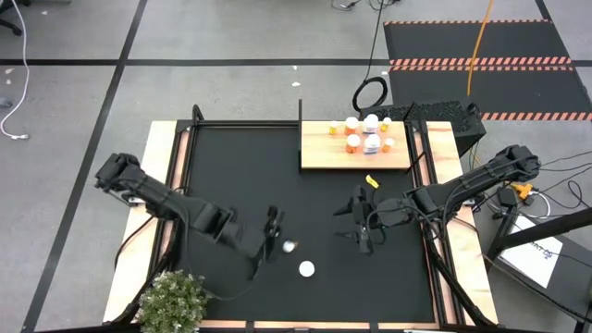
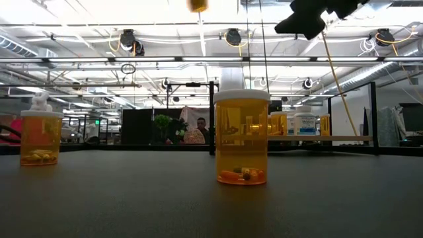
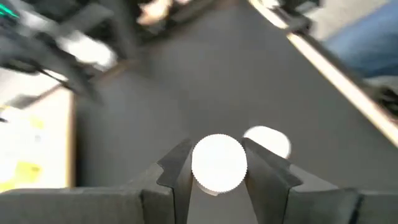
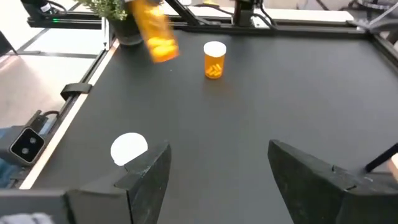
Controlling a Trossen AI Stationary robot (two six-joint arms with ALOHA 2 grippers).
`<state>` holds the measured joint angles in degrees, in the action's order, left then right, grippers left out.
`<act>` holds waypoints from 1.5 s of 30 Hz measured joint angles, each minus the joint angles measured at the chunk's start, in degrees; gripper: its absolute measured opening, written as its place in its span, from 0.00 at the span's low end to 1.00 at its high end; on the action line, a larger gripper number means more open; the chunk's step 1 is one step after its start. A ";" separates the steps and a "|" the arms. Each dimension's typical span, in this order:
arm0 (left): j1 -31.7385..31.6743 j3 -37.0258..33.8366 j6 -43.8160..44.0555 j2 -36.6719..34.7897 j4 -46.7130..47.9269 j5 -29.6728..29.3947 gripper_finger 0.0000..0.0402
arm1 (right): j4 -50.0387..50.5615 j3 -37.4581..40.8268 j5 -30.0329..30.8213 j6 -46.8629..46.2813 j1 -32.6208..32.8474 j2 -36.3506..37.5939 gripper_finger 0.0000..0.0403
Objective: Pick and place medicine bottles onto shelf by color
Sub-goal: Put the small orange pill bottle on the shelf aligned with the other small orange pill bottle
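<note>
From above, the left gripper (image 1: 274, 231) sits over the black mat (image 1: 231, 166), pinching a medicine bottle (image 1: 289, 246); another bottle (image 1: 306, 269) stands just beside. More bottles crowd the shelf (image 1: 324, 157).

At table height, an orange bottle (image 2: 241, 137) stands centre.

The left wrist shows fingers (image 3: 176, 173) closed on a white cap (image 3: 219, 163).

The right gripper (image 4: 217, 171) gapes empty; its arm hides part of the mat.

Grey floor (image 1: 231, 37) with black tape lines, striped dark mat (image 1: 481, 46), bright ceiling lights (image 2: 99, 10)
</note>
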<state>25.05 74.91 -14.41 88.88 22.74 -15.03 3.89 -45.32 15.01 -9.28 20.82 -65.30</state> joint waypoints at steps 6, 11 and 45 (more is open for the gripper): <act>-9.21 4.20 -8.76 -0.02 -0.41 1.81 0.32 | -0.75 -0.02 4.04 4.61 0.03 1.21 0.66; -16.94 4.20 -6.30 0.58 -5.32 13.60 0.32 | -1.03 -0.02 10.79 7.22 0.02 1.79 0.66; -17.96 2.91 -6.16 7.87 -22.41 16.75 0.32 | -7.47 -0.02 7.39 8.68 -1.34 -1.84 0.42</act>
<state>7.09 77.82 -20.57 96.75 0.33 1.72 -3.58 -45.34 22.39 -0.60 19.47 -67.13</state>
